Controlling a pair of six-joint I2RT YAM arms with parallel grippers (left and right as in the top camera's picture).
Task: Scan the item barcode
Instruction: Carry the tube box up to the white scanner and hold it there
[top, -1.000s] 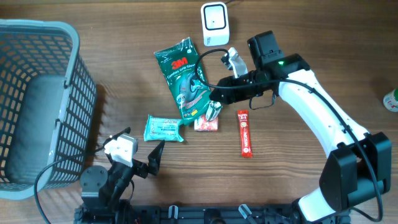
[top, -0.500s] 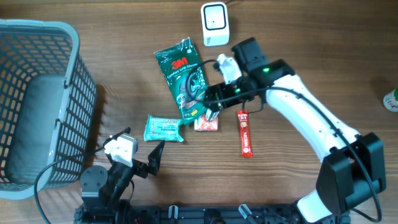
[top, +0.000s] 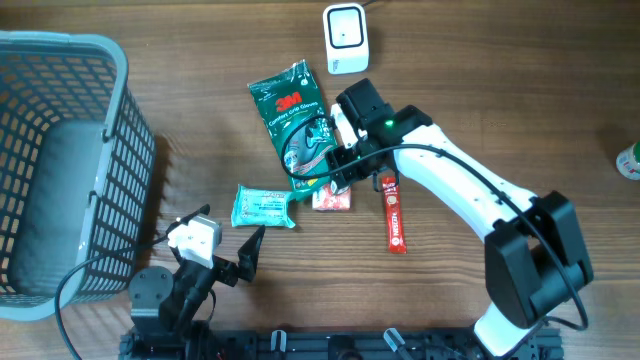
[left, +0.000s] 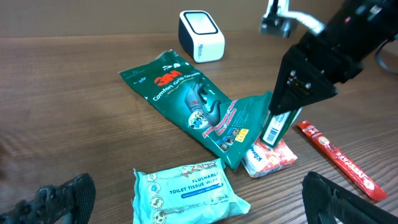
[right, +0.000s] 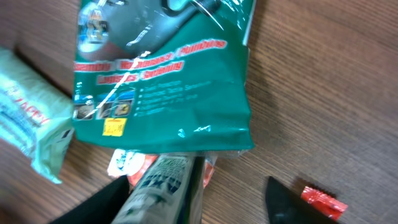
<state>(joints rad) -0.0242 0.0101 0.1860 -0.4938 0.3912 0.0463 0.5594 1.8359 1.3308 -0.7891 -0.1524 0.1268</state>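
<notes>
A black tube with a white label (left: 274, 127) stands tilted, its lower end on a red and white tissue packet (left: 270, 158). My right gripper (right: 196, 202) is around the tube (right: 165, 186). The tube leans on the left finger and a clear gap separates it from the right finger, so the jaws look open. The white barcode scanner (top: 345, 38) stands at the back of the table, well away from the tube (top: 341, 178). My left gripper (left: 199, 199) hangs wide open and empty at the front, near a teal toilet tissue pack (left: 186, 193).
A green 3M glove pack (top: 296, 120) lies just left of the right gripper. A red stick sachet (top: 394, 213) lies to its right. A grey basket (top: 60, 60) fills the left side. A green and white object (top: 630, 160) sits at the right edge.
The right arm swung left towards the green pack while the tube stayed almost in place. Its jaws opened wide and have narrowed again. The left arm has not moved.
</notes>
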